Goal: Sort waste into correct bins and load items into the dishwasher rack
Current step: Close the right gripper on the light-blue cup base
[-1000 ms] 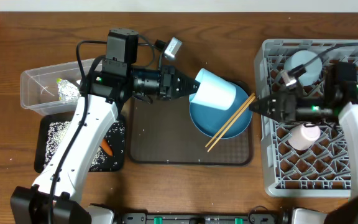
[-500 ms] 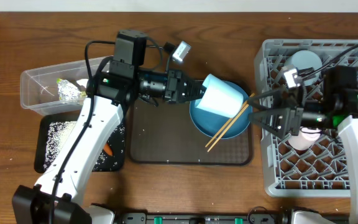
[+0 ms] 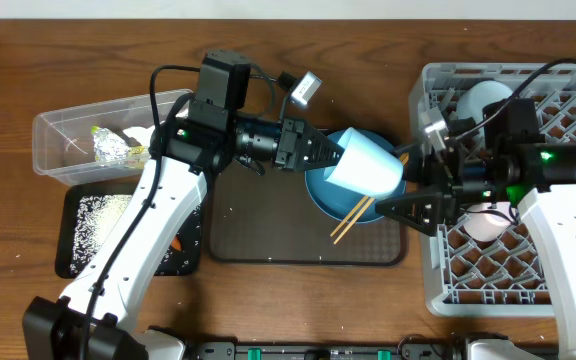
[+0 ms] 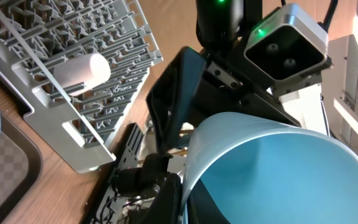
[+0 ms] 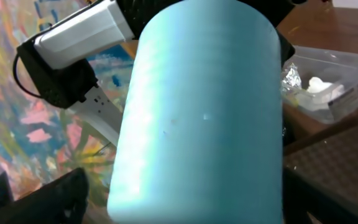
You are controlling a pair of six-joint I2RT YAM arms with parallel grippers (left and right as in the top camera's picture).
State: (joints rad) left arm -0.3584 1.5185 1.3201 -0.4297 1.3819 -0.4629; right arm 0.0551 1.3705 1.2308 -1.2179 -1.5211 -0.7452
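Note:
My left gripper (image 3: pixel 318 156) is shut on the rim of the small light blue cup (image 3: pixel 366 166) and holds it on its side above the blue plate (image 3: pixel 340 203). The pinched rim shows in the left wrist view (image 4: pixel 182 198), where the cup (image 4: pixel 272 168) takes up the lower right. My right gripper (image 3: pixel 409 193) is open at the cup's right end. In the right wrist view its fingers (image 5: pixel 185 208) straddle the cup (image 5: pixel 204 112). The chopsticks (image 3: pixel 360 213) lie across the plate. The pink cup (image 3: pixel 488 222) and the bowl (image 3: pixel 490 98) are in the grey rack (image 3: pixel 568 280).
The clear tub (image 3: pixel 63 128) holds foil (image 3: pixel 109 148), tissue and a wrapper. The black tray (image 3: pixel 76 258) holds rice, with a carrot (image 3: pixel 174 243) partly under my left arm. The plate rests on the brown serving tray (image 3: pixel 268 225).
My left arm has carried the light blue cup to the right, over the plate. My right gripper has moved left off the rack to the cup.

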